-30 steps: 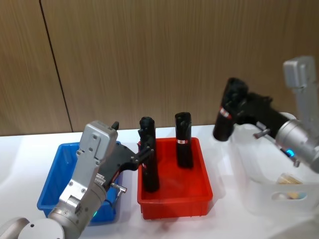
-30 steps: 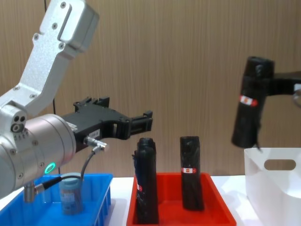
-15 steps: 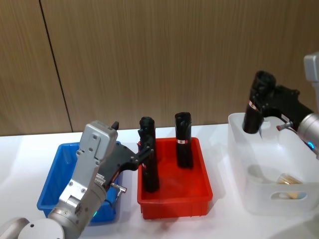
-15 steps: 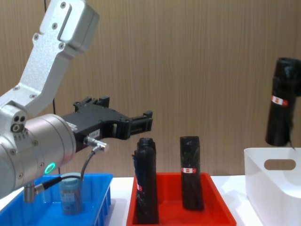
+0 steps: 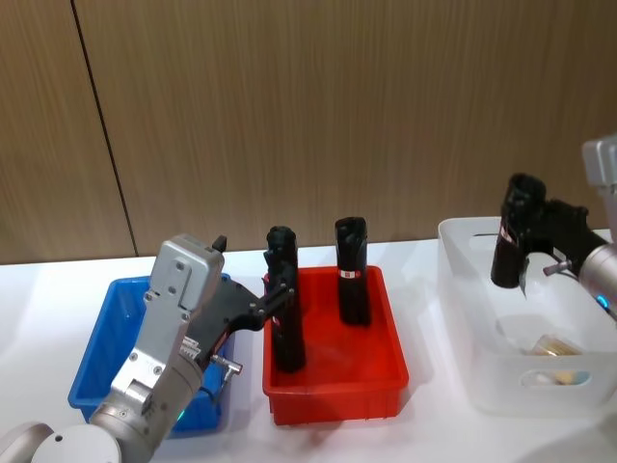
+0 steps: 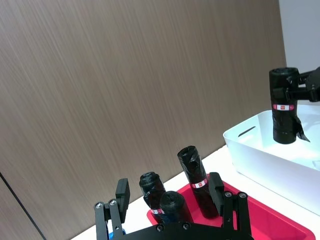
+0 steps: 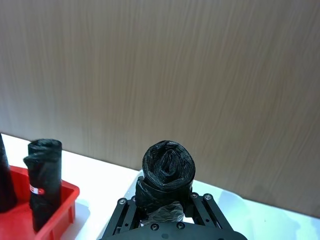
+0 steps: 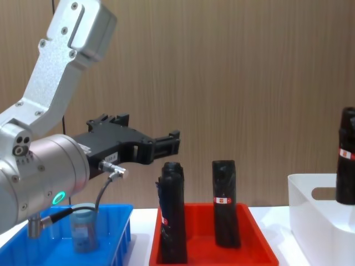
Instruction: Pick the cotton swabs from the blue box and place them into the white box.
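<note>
One cotton swab tub with a grey-blue lid stands in the blue box, which shows at the left in the head view. My left gripper hovers open and empty above the gap between the blue box and the red bin; its fingers stand apart. My right gripper is shut on a black roll with a red-white label, held upright inside the rim of the white box. A pale swab tub lies on the white box's floor.
A red bin sits between the two boxes and holds upright black rolls. A wooden wall closes the back of the white table. The black roll in my right gripper shows at the right edge of the chest view.
My right gripper has carried the black roll rightward and down, from above the table beside the red bin into the white box's opening. The left arm has not moved.
</note>
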Robot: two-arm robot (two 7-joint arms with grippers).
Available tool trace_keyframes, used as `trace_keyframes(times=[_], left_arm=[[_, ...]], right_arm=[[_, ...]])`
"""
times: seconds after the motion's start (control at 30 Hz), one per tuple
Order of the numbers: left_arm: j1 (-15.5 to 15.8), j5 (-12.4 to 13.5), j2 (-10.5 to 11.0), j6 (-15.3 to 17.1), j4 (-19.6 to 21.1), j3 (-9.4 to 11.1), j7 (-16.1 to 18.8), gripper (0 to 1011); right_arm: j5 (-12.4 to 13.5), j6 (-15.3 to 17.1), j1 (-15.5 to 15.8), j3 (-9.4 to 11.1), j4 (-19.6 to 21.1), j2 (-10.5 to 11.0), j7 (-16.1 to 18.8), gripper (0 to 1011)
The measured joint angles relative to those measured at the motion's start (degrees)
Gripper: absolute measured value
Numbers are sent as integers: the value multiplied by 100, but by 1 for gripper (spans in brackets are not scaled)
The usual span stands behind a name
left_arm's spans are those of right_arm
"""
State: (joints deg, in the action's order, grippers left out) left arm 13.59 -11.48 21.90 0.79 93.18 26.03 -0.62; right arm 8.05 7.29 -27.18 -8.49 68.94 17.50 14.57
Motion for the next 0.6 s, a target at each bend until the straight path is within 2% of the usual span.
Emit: trace_keyframes(times=[0.2, 0.33, 0.43, 0.6], left_arm=[[0, 0, 0, 0, 0, 0, 0, 1004], [0, 0, 0, 0, 0, 0, 0, 1004], [0, 0, 0, 0, 0, 0, 0, 1004], [0, 0, 0, 0, 0, 0, 0, 1004]], right_arm=[[11, -56, -60, -12, -264, -27, -33, 443], [27, -87, -86, -17, -383, -42, -55, 601], [44, -105, -89, -20, -418, -50, -68, 660], [68, -118, -87, -22, -425, -55, -90, 834]])
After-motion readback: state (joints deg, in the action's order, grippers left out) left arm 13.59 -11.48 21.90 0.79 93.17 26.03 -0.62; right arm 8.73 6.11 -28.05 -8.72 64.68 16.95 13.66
